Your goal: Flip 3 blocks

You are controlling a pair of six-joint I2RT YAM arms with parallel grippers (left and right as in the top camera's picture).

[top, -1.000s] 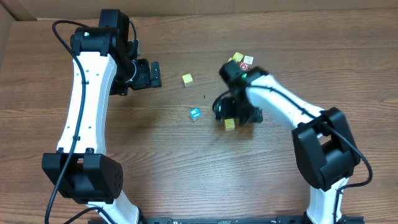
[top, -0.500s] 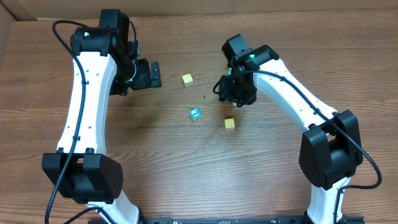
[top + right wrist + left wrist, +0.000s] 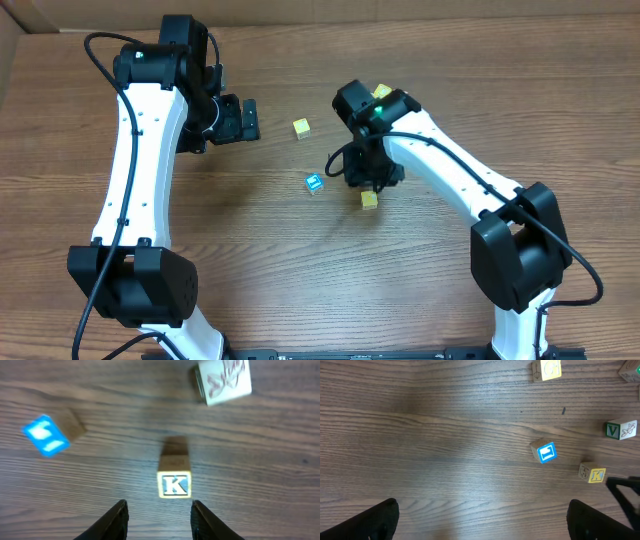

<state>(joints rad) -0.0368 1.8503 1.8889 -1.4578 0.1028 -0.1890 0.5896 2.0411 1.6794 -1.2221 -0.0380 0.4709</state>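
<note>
The blue-framed block [image 3: 313, 182] [image 3: 47, 435] lies tilted on the wood table. A cream block with a K face [image 3: 369, 200] [image 3: 174, 480] [image 3: 592, 474] sits to its right. The whitish block with a red mark [image 3: 223, 380] [image 3: 621, 429] stands beyond it and is hidden under the arm in the overhead view. My right gripper [image 3: 366, 182] [image 3: 159, 520] hovers open just short of the K block, nothing between its fingers. My left gripper [image 3: 252, 120] [image 3: 485, 530] stands open at the back left, far from the blocks.
A bright yellow cube [image 3: 301, 128] [image 3: 546, 369] sits alone behind the blue block. A tight group of cubes [image 3: 384, 93] peeks out behind the right arm. Bare wood table [image 3: 250, 260] spreads in front of the blocks.
The right gripper left the K block, swung back toward the cube group, then returned to just behind the K block with narrower jaws. The left arm stayed still.
</note>
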